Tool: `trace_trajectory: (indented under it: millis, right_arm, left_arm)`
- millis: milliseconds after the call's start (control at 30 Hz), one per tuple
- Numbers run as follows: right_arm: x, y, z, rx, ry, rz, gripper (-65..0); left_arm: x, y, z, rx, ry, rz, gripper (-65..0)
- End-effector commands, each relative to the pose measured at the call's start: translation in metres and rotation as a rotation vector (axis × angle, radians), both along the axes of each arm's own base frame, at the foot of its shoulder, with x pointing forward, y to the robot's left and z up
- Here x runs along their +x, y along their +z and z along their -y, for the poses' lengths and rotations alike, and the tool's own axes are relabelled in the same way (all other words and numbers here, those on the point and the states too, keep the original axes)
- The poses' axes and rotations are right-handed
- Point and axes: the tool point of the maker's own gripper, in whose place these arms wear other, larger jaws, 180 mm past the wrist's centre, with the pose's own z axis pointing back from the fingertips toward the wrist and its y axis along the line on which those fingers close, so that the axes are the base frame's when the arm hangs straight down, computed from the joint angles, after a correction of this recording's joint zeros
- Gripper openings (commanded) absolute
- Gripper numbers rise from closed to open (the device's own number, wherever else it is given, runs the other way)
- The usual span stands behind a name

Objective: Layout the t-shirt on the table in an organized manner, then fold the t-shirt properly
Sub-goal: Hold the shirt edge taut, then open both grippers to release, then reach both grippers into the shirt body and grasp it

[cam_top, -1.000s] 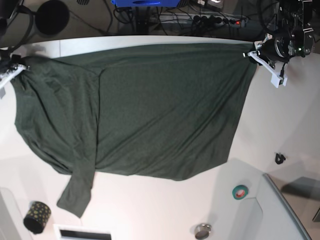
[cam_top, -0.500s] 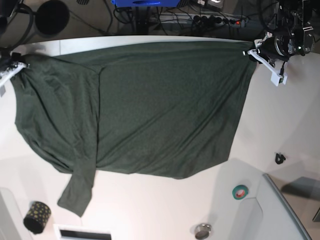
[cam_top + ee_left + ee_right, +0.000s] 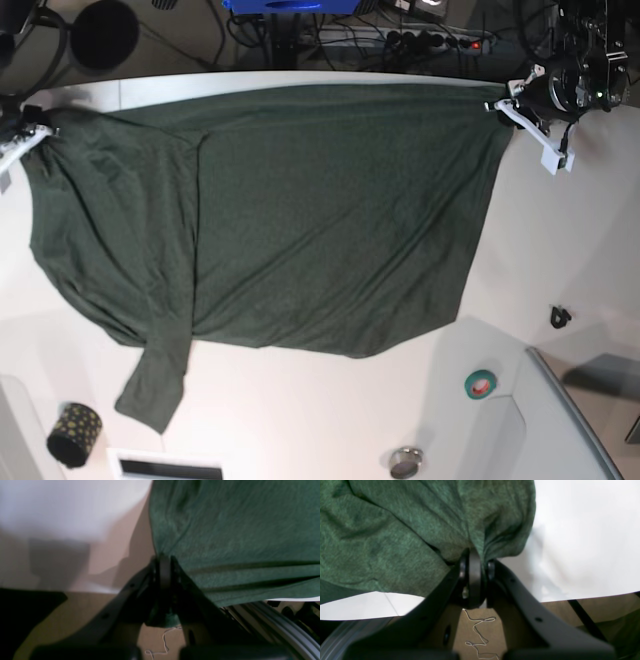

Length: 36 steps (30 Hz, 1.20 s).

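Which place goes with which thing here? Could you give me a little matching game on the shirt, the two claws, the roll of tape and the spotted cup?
Things:
1. left gripper
2. right gripper
3. roll of teal tape
4. black cup with spots

Places and states, all in the base view:
A. lower left corner, on the table, clear of the cloth
B. shut on the t-shirt corner at upper right
C. lower right, beyond the shirt's edge
D. shut on the shirt at far left

Pairs: 1-B, 2-D, 3-C, 4-A
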Motion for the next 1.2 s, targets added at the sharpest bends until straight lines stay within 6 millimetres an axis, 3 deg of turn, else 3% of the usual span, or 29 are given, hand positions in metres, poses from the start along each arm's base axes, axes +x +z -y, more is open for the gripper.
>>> trace_trajectory:
  millis: [0,67,133,333,400,667,767,833,900,1067,1167]
  right_arm:
    - [0.007,0.007,0.007,-0.019,-0.004,0.028,-64.1]
    - [0.007,0.007,0.006,-0.017,-0.004,0.028,-62.7]
    - [0.006,0.006,0.005,-0.014,-0.005,0.027,-57.0]
    - [0.007,0.003,-0.004,0.004,-0.007,0.032,-30.8]
    - [0.007,0.003,-0.004,0.005,-0.009,0.032,-25.2]
    - [-0.004,0.015,0.031,-0.028,-0.134,0.067,-23.3]
    - [-0.006,0.018,0.038,-0.036,-0.16,0.077,-23.3]
    - [-0.004,0.024,0.042,-0.049,-0.162,0.095,-23.3]
    - [-0.003,0.035,0.043,-0.082,-0.141,0.117,-23.6]
    - [0.009,0.071,0.042,-0.168,-0.11,0.201,-23.7]
    - [0.015,0.085,0.041,-0.199,-0.155,0.239,-23.7]
  left_arm:
    - [0.005,0.006,-0.008,0.019,-0.002,0.018,-65.0]
    - [0.004,0.006,-0.008,0.019,-0.002,0.016,-65.0]
    - [0.001,0.004,-0.008,0.019,0.002,0.004,-65.0]
    - [-0.01,-0.006,-0.014,0.017,0.026,-0.038,-65.0]
    - [-0.014,-0.006,-0.014,0.02,0.025,-0.045,-57.6]
    - [-0.017,-0.006,-0.019,0.033,0.048,-0.054,-39.8]
    - [-0.011,-0.001,-0.015,0.031,0.035,-0.031,-29.9]
    - [0.0,0.012,-0.019,0.041,0.04,0.016,-24.8]
    - [0.005,0.03,-0.036,0.07,0.084,0.056,-21.2]
    - [0.017,0.087,-0.081,0.155,0.176,0.146,-20.6]
    - [0.029,0.107,-0.093,0.179,0.202,0.207,-20.7]
